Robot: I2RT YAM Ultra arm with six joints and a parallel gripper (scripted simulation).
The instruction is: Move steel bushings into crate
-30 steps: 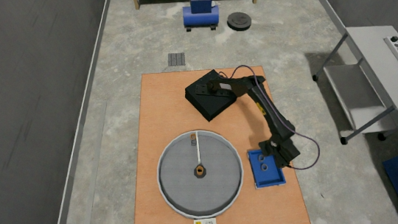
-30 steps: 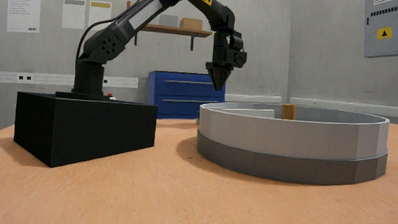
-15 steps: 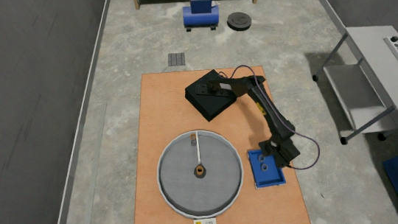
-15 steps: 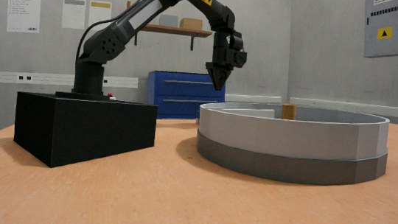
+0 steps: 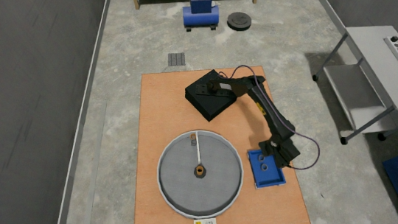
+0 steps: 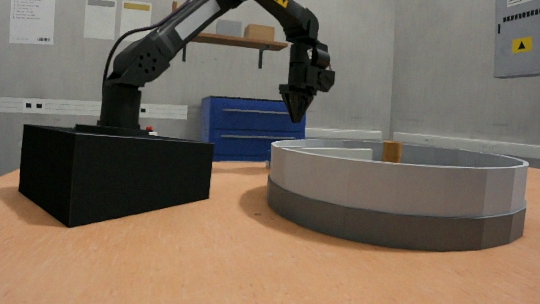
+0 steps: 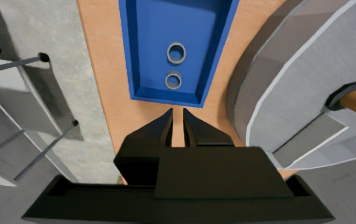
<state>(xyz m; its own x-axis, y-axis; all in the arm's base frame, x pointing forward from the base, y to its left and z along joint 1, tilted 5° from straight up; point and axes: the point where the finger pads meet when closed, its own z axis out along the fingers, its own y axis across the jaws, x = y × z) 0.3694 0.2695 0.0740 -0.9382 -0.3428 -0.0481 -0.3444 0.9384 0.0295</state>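
The blue crate [image 5: 272,177] [image 7: 142,75] stands beside the turntable [image 5: 177,192] [image 6: 375,186] [image 7: 300,75]. Two grey steel bushings lie in the crate, apart from each other: a larger one [image 7: 176,62] and a smaller one [image 7: 173,87] nearer its end wall. On the turntable, a brass-coloured bushing [image 5: 193,134] is near the rim beside the pale bar, with grey ring shapes [image 5: 193,144] just below it; their exact number is unclear. My gripper [image 6: 296,120] [image 7: 178,112] is shut with a thin gap and nothing between its fingertips. It hangs above and just outside the crate's end wall.
The turntable has a raised rim, a pale bar [image 5: 198,152] [image 6: 345,153] [image 7: 312,140] running inward from it, and a brass-coloured post [image 5: 200,170] [image 6: 392,151] at its centre. The arm's black base block [image 5: 208,109] [image 6: 135,176] stands behind it. A grey cart [image 5: 354,96] is off to the right.
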